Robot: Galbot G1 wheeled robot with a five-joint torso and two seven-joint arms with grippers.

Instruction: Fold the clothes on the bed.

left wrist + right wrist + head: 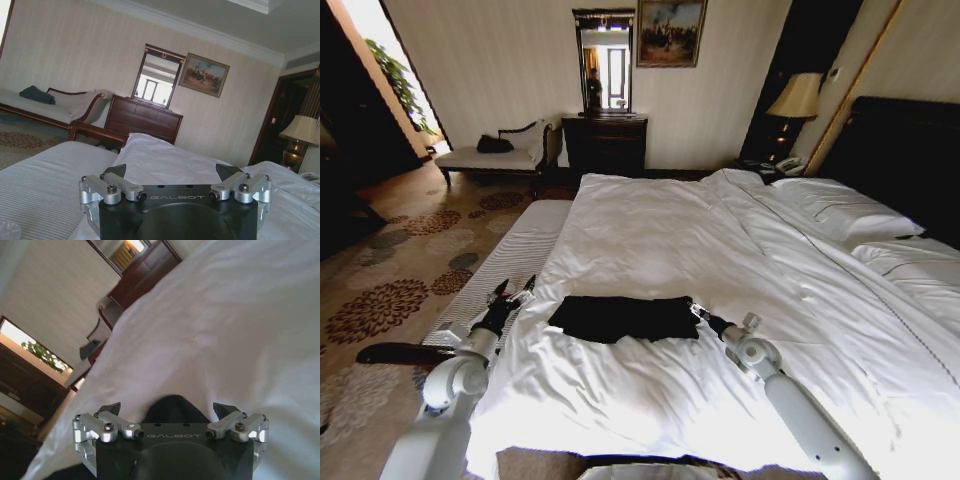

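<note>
Both arms reach forward from bottom of head view, low over foot end of bed.

Left arm angled over bed's left edge; left claw spread wide, holding nothing, just left of black T-shirt, apart from it. Left wrist view: fingers wide apart, white duvet ahead.

Right arm slants in from lower right; right claw at shirt's right edge, contact unclear. Right wrist view: right claw wide open, dark fabric between fingers.

T-shirt lies flat as wide folded band on duvet near foot end, between claws.
</note>
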